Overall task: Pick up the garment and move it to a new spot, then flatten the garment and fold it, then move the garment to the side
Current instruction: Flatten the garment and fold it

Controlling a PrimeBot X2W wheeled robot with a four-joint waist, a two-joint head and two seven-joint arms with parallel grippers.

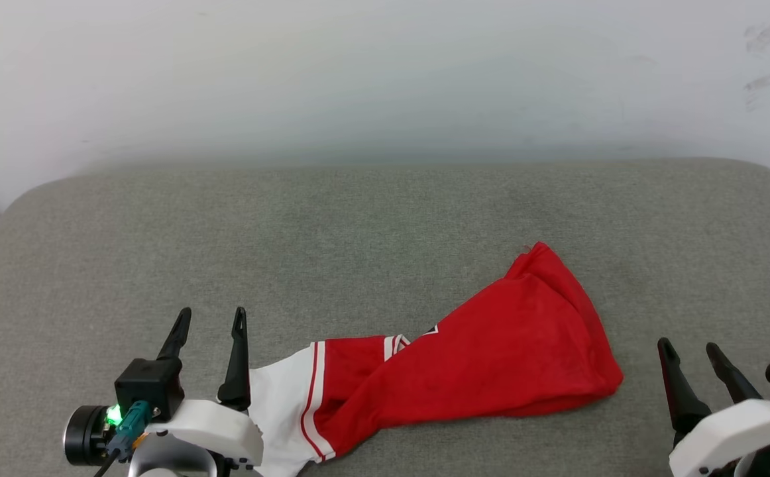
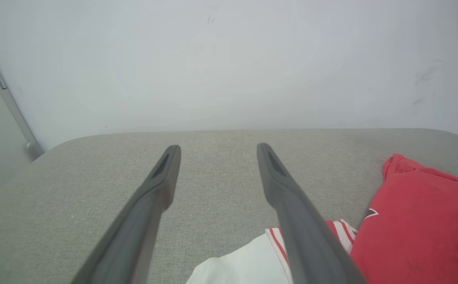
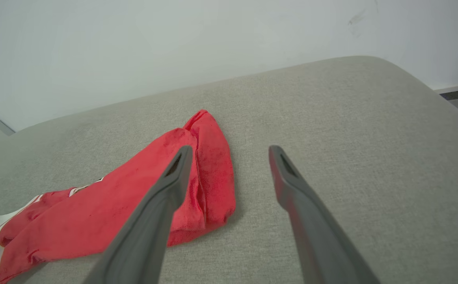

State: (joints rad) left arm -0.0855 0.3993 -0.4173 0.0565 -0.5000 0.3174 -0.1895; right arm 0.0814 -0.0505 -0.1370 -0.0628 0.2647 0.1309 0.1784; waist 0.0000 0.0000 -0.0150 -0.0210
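Note:
The garment is a red jersey with a white, red-striped sleeve, lying bunched in a long diagonal heap on the grey padded surface, low and right of centre. Its white sleeve end reaches the near edge beside my left gripper, which is open and holds nothing. In the left wrist view the sleeve lies just under the right finger. My right gripper is open at the lower right, apart from the garment's red end.
A pale wall rises behind the grey surface. The surface's rounded corners show at the far left and far right. Bare grey fabric spreads behind and to the left of the garment.

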